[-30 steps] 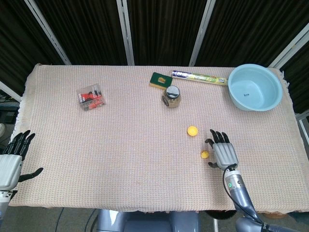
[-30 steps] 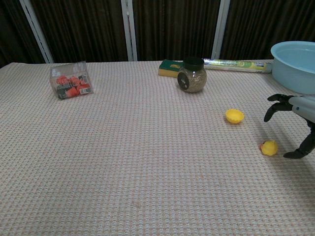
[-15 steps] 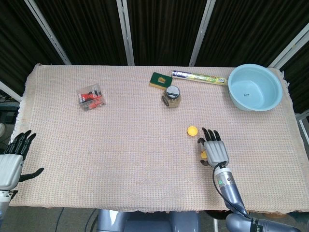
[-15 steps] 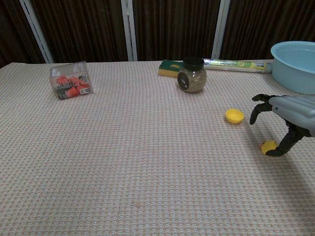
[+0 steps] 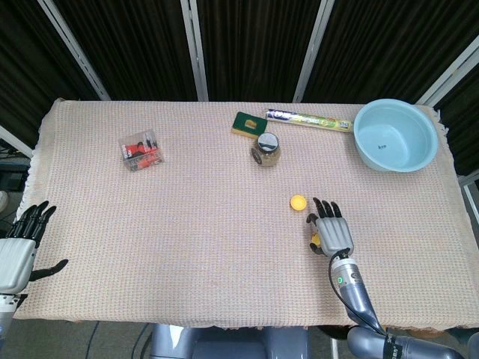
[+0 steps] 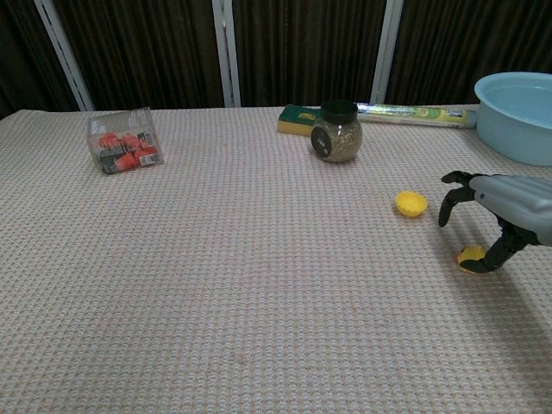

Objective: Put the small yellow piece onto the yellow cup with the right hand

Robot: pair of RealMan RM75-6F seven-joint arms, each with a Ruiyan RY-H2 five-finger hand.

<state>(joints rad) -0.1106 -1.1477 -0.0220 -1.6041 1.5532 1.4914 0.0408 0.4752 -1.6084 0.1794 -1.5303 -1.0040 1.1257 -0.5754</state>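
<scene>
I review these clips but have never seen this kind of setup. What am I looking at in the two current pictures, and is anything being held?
It is a two-armed robot with human-like hands, steered remotely by a person. One picture looks down from its head, the other looks forward from its chest.

The right hand is spread over the small yellow piece, with its thumb beside it; the piece lies on the cloth-covered table and I cannot tell whether it is gripped. The yellow cup stands apart from it, nearer the middle. The left hand waits open at the table's edge, holding nothing.

Also on the table: a light blue basin, a jar with a dark lid, a green and yellow sponge, a long foil-wrapped pack, and a clear packet of red items.
</scene>
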